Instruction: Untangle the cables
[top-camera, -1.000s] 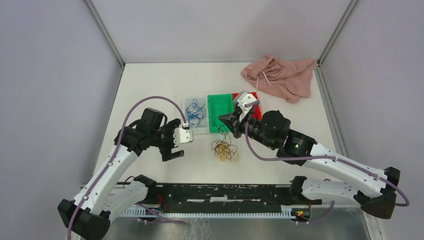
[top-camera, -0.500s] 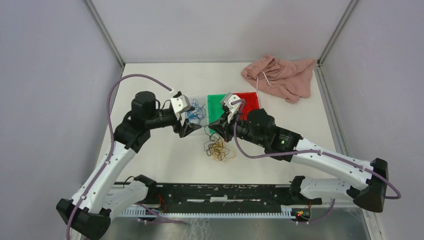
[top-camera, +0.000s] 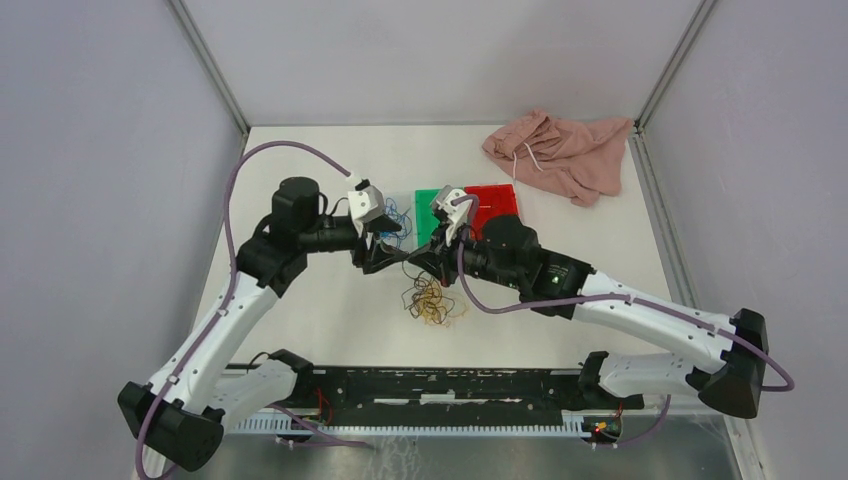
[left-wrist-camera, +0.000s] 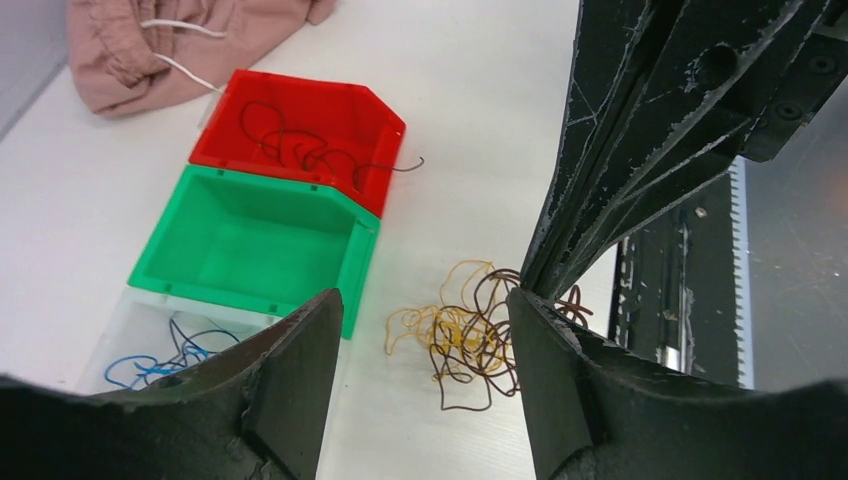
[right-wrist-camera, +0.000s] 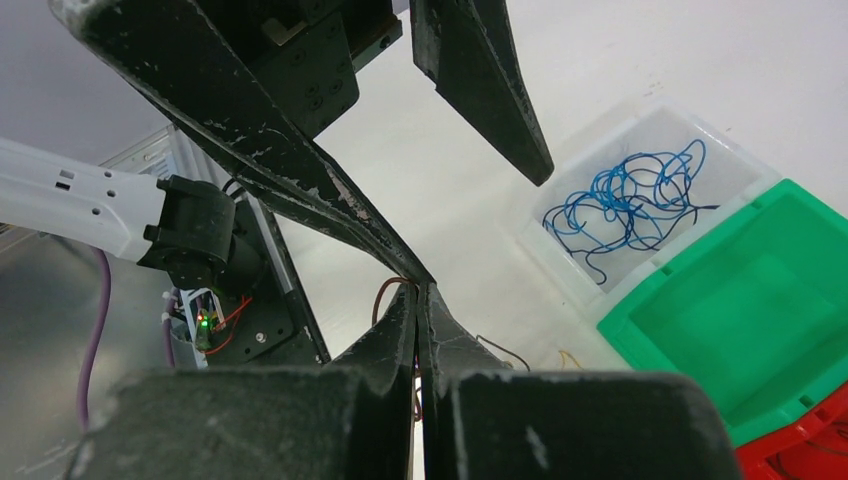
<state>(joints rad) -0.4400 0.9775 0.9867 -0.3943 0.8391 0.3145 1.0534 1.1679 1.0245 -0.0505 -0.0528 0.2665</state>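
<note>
1. We start at the right gripper (right-wrist-camera: 420, 295). Its jaws are pressed tight together, and its own wrist cam shows a dark red strand (right-wrist-camera: 385, 288) curling right into the tip, so it looks nipped there. From the top view we can't make that out at all.
2. The left gripper (left-wrist-camera: 425, 300) has its fingers spread apart with one fingertip right against the right gripper's tip. Its wrist cam looks through the gap at the other arm's tip, and the right wrist cam shows one finger meeting that tip and the other off to the right.
3. The cables (left-wrist-camera: 462, 338) are a yellow-orange and dark red clump, loose on the table (top-camera: 330, 170) just under both tips and near the green bin (left-wrist-camera: 250, 250).
4. The clear bin (right-wrist-camera: 700, 130) holds blue wires (right-wrist-camera: 620, 195). The red bin (left-wrist-camera: 370, 110) holds a dark red wire (left-wrist-camera: 300, 150), with one end poking past the wall. Only the left wrist cam shows that.
5. The pink cloth (top-camera: 560, 150) sits in the far right corner, well apart.
</note>
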